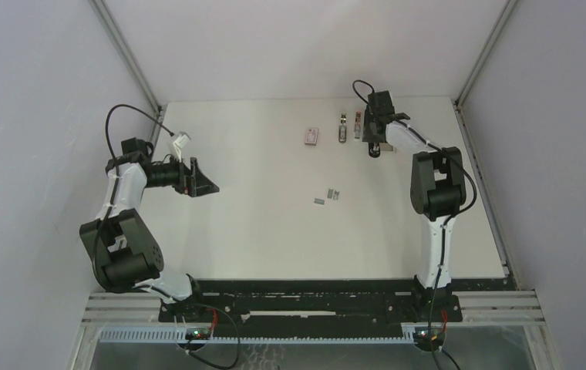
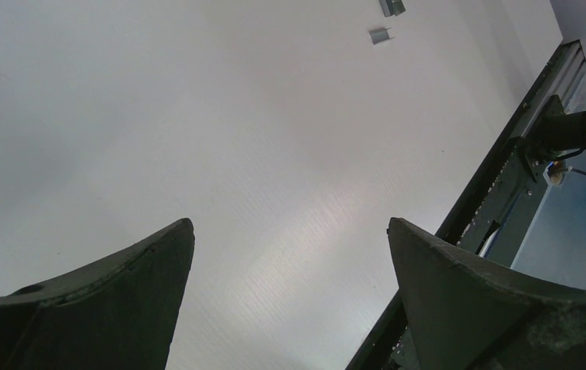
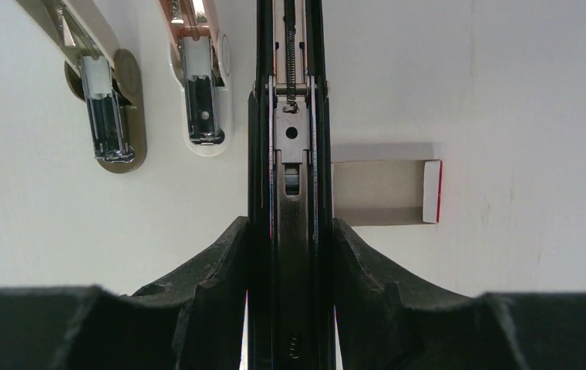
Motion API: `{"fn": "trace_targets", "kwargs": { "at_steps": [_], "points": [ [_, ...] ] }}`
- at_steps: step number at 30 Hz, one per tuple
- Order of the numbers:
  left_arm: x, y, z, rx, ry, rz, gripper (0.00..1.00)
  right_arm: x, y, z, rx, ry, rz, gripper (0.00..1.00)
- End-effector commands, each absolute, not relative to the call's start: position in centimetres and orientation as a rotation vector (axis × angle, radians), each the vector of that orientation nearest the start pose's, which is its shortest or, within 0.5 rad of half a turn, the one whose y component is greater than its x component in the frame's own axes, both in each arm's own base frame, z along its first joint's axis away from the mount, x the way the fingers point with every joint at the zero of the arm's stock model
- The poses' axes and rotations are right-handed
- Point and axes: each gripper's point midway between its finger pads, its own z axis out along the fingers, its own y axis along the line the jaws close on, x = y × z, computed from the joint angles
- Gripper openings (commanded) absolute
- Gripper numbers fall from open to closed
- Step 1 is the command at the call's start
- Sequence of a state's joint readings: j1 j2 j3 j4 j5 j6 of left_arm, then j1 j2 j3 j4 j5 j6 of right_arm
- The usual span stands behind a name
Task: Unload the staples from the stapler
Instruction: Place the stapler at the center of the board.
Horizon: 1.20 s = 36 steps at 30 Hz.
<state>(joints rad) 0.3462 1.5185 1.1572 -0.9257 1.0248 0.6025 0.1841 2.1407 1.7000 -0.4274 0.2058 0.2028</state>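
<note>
Right wrist view: stapler [image 3: 291, 154] dead centre, long axis running straight away from the camera, open channel facing it, with the right gripper [image 3: 290, 231] clamped part-closed on its two long sides right of centre near the back of the table [image 1: 259, 239]. Some staples [image 1: 328, 194] lie loose mid-table, well apart from it. Right arm is clearly nearer; the left gripper [image 1: 200, 179] hangs fully open and empty, far off to the left.

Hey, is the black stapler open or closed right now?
Open. In the right wrist view the stapler shows its bare loading channel, with the spring and slider exposed and no cover over them.
</note>
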Motion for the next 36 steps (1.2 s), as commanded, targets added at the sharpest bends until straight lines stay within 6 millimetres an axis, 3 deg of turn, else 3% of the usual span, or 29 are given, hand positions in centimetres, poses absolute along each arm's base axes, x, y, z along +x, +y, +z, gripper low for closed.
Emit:
{"fn": "trace_targets", "kwargs": {
  "at_steps": [1, 15, 36],
  "points": [
    [30.3, -3.9, 15.9, 0.487, 2.178, -1.008, 1.00, 56.0, 7.1, 10.5, 0.181, 2.308, -0.034, 0.00],
    [30.3, -4.0, 15.8, 0.486, 2.177, -1.016, 1.00, 55.8, 7.3, 7.7, 0.201, 2.383, -0.005, 0.00],
    [30.3, -4.0, 15.7, 0.485, 2.179, -1.025, 1.00, 56.2, 7.9, 6.3, 0.206, 2.427, 0.010, 0.00]
  ]
}}
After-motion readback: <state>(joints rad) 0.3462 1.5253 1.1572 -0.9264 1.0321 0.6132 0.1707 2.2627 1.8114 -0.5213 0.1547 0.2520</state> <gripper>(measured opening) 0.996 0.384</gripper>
